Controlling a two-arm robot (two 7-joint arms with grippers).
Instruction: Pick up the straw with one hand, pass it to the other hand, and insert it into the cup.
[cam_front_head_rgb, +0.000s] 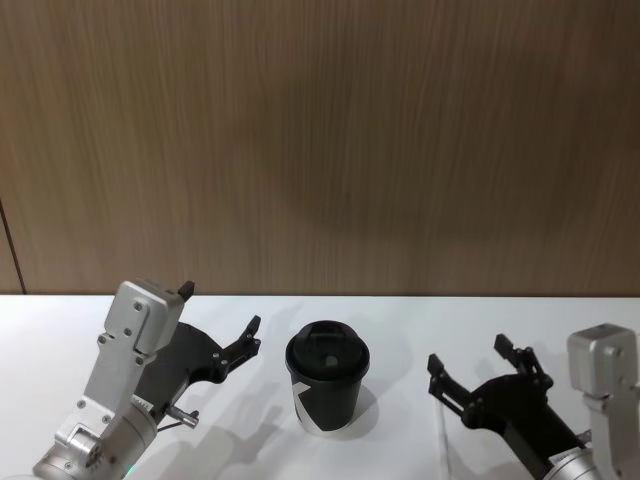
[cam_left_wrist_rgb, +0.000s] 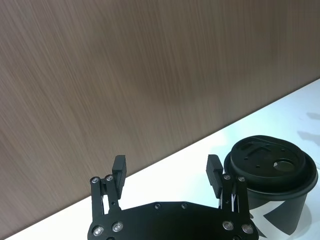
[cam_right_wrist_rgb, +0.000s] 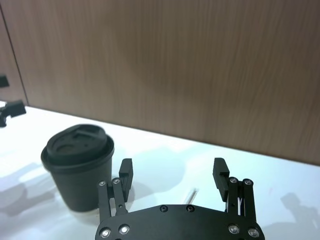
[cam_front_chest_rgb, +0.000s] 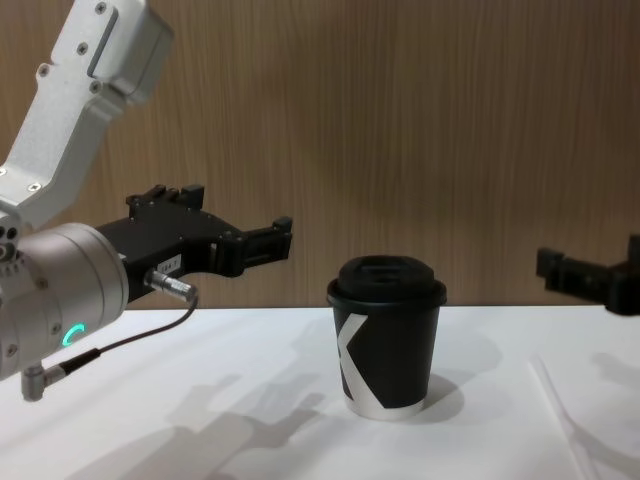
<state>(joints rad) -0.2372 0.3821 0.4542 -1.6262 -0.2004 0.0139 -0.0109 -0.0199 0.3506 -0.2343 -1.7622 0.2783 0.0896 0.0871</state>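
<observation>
**Straw on desk, both jaws empty**

The thin white drinking straw (cam_front_chest_rgb: 555, 410) lies flat on the white desk (cam_front_head_rgb: 50, 330), right of the black lidded paper cup (cam_front_head_rgb: 327, 385), which stands upright, lid on. Left gripper (cam_front_head_rgb: 221, 307) and right gripper (cam_front_head_rgb: 468, 354) flank the cup, jaws wide open, holding nothing.

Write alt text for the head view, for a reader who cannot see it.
A black lidded cup stands on a white table between the open left gripper and the open right gripper, neither touching it. A thin white straw lies on the table near the right gripper, and a wood-panelled wall stands behind.
</observation>
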